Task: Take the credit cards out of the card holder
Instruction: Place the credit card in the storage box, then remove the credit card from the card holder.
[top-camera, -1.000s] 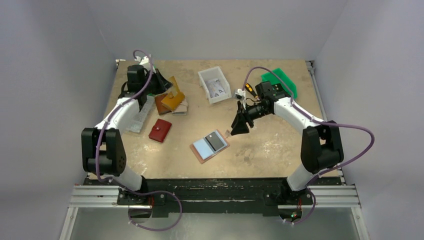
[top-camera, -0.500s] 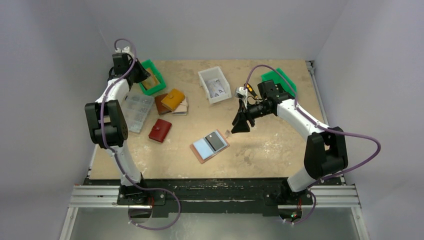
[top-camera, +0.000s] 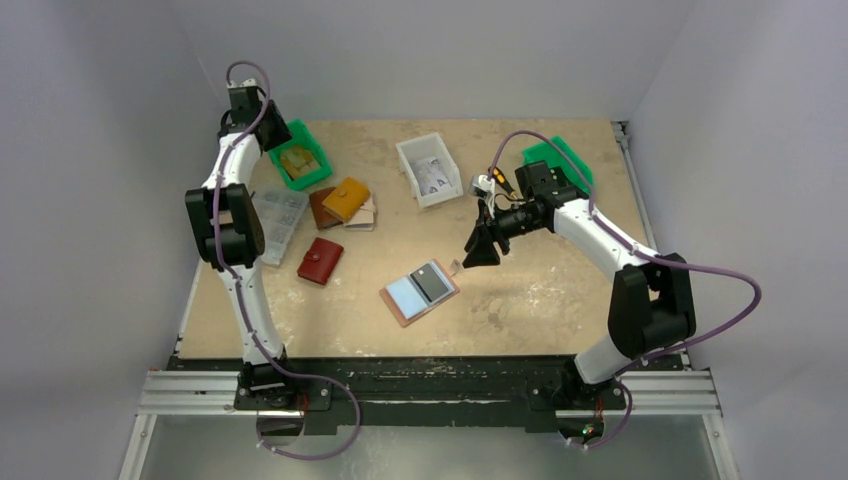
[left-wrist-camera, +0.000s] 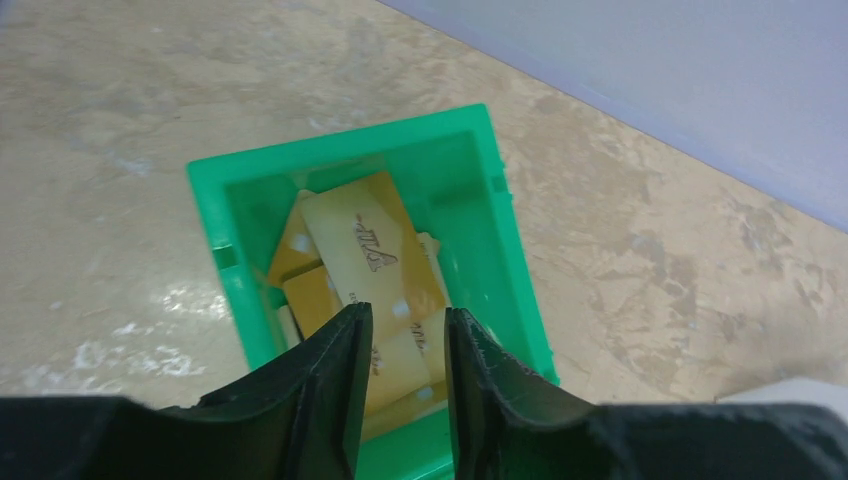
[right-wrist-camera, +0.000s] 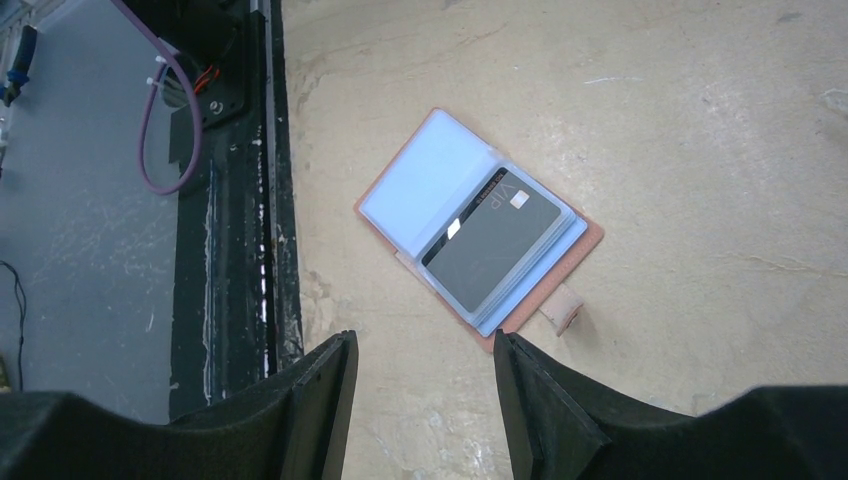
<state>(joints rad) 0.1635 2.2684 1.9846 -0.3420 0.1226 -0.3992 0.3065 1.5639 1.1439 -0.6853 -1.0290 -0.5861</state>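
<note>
My right tool (right-wrist-camera: 422, 345) gapes empty and my left tool (left-wrist-camera: 405, 318) is barely parted, also empty; I'd pinch the thin, stiff, slippery grey card (right-wrist-camera: 495, 250) by its exposed edge, sliding it from the card holder (right-wrist-camera: 415, 190).

**Setting:** robotics lab, enclosed test cell.
**Evidence:**
- Bare chipboard table (top-camera: 540, 300).
- Plain pale walls (top-camera: 450, 50) at 9, 12 and 3 o'clock.
- Aluminium rail (top-camera: 430, 392) at 6 o'clock, carrying the left arm (top-camera: 225, 215) and right arm (top-camera: 600, 235).
- Exposed purple cables (top-camera: 517, 136).
- Green bin (top-camera: 298, 128) at 11 o'clock and white bin (top-camera: 415, 150) at 12 o'clock.
</note>
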